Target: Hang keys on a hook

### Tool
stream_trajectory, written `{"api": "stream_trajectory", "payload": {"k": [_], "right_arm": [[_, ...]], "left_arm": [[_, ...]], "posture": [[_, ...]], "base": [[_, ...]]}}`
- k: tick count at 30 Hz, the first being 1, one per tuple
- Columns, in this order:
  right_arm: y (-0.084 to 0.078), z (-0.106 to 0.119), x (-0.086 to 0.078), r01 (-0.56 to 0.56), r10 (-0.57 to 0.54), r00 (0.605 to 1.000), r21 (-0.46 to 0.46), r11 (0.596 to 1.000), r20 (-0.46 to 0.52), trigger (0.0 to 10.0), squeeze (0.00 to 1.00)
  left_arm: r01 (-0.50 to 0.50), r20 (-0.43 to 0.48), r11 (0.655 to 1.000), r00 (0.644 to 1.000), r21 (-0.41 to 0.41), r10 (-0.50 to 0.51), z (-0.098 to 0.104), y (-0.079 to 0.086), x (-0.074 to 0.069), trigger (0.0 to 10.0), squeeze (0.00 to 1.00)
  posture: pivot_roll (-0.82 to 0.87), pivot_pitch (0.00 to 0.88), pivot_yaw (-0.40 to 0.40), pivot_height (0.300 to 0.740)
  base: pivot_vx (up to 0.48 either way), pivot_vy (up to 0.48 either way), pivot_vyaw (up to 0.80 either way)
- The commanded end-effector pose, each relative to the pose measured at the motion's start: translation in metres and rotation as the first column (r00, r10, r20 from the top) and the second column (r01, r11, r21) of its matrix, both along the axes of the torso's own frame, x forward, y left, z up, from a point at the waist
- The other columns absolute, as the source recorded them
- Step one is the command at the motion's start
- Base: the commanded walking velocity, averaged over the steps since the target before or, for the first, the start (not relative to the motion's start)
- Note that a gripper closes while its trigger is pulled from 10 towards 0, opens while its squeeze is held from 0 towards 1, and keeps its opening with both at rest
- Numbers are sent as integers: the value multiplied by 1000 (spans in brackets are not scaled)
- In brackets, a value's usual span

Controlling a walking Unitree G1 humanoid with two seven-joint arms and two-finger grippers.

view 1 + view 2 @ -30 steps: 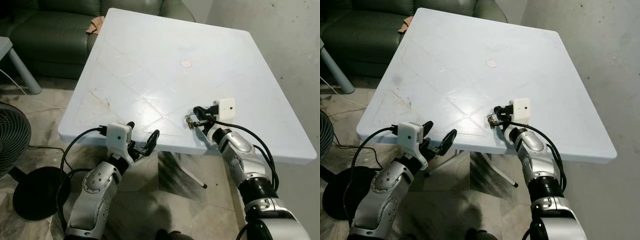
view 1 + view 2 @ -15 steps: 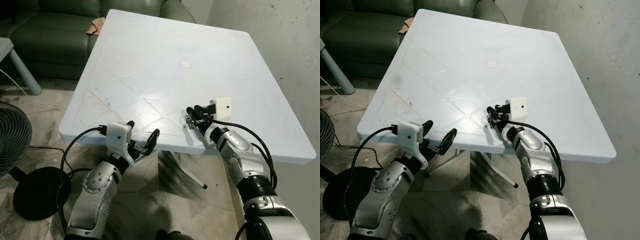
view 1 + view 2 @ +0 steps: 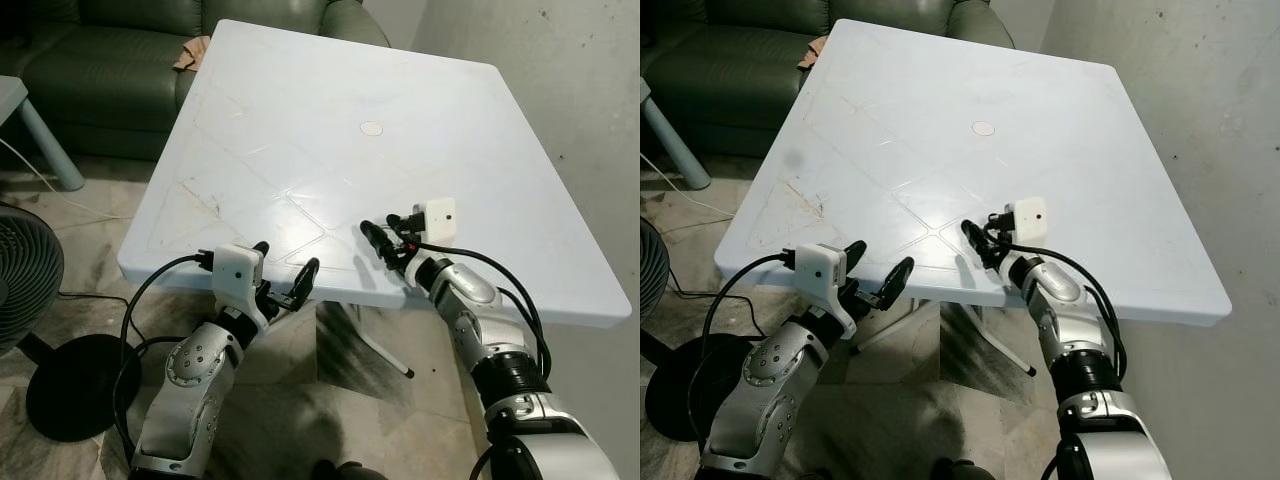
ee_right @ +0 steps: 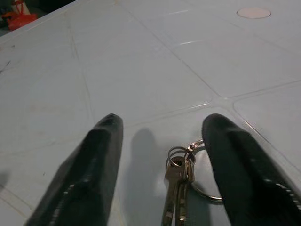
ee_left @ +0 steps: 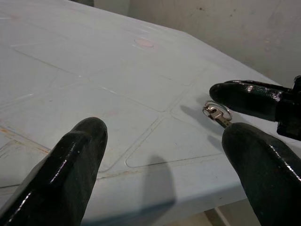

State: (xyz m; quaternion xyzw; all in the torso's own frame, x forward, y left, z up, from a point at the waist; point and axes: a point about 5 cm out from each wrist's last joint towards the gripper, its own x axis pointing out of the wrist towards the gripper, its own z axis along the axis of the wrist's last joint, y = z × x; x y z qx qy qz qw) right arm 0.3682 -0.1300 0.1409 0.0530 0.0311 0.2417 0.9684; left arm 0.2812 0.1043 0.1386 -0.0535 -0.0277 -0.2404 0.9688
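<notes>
Lying flat on the tabletop near its front edge, the keys and their ring sat between the spread fingers of the right gripper, which hovered low over them without touching. The left gripper hung just off the tabletop's front edge, its fingers also apart and holding nothing. No hook could be seen. The grasp looked the risky part: the keys lay thin against smooth plastic, so closing fingers might skate over them, nudge them toward the edge, or catch just the ring and leave the bunch swinging loose.
</notes>
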Motion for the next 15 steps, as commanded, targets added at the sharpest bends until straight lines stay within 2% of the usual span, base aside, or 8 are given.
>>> {"api": "stream_trajectory", "payload": {"k": [1, 7, 8, 10, 11, 15], "right_arm": [[-3, -3, -2, 10, -10, 1000, -19, 1000, -10, 10000, 1000], [-4, -4, -1, 18, -19, 999, -37, 999, -28, 10000, 1000], [-2, -6, 0, 5, -7, 997, -34, 999, -72, 10000, 137], [-2, -6, 0, 5, -7, 997, -34, 999, -72, 10000, 137], [0, -7, 0, -1, -2, 995, -30, 1000, -97, 10000, 0], [1, -8, 1, 8, -11, 994, -33, 999, -112, 10000, 0]], "left_arm": [[7, -5, 1000, 1000, 0, -7, -1, -3, -1, 10000, 0], [7, -5, 1000, 1000, 0, -7, -1, -3, -1, 10000, 0], [6, -5, 1000, 1000, 0, -6, -1, -3, -1, 10000, 0], [6, -5, 1000, 1000, 0, -6, -1, -3, -1, 10000, 0], [5, -6, 1000, 1000, -2, -5, -1, -3, -1, 10000, 0], [5, -7, 1000, 1000, -3, -5, -1, -3, -2, 10000, 0]], "posture": [[20, 176, -150, 740], [19, 182, -152, 740], [19, 182, -152, 740], [19, 182, -152, 740], [19, 182, -152, 740], [17, 187, -154, 740]], "base": [[0, 0, 0], [0, 0, 0], [0, 0, 0], [0, 0, 0], [0, 0, 0], [0, 0, 0]]}}
